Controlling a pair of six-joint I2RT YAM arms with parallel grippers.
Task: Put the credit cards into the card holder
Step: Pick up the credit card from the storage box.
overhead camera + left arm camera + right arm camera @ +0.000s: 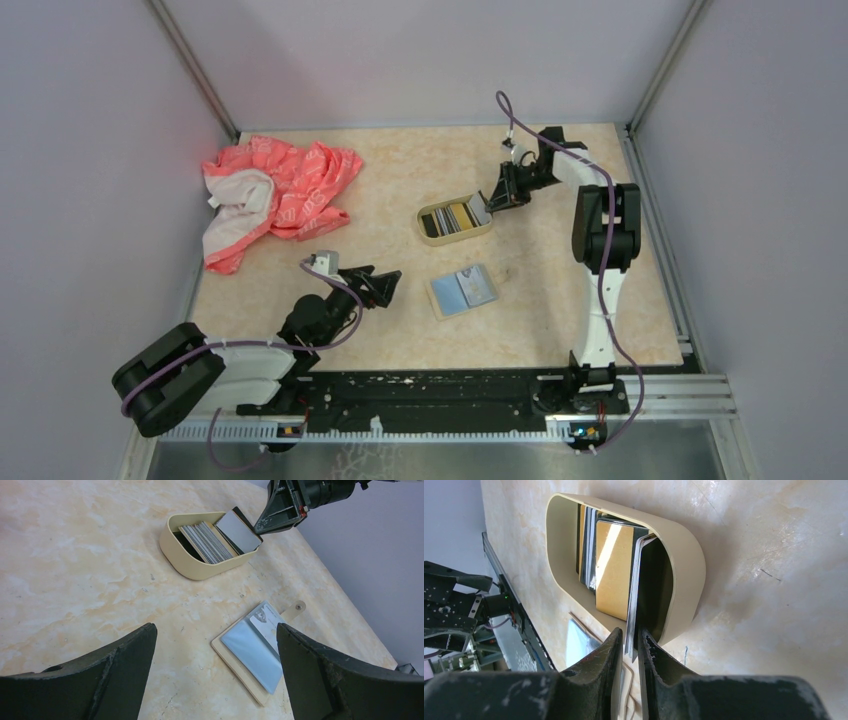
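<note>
Open bench (400,170) is lying round the card holder's (200,572) rim — the right pincer (630,634) is pinching a grey card (239,531) standing at its right end — left pincer (215,630) gaping wide.

Credit cards (452,217) are being kept on edge in a row inside the card holder (428,232), which is being borne by the table (560,300). The card at the card holder's right end is being flanked by the right gripper's (487,207) fingers. In front of the card holder, apart from it, a wallet (463,290) is being left lying open. Well to the card holder's left a cloth (275,195) is being left heaped. The left gripper (392,285) is being held to its front-left.
</note>
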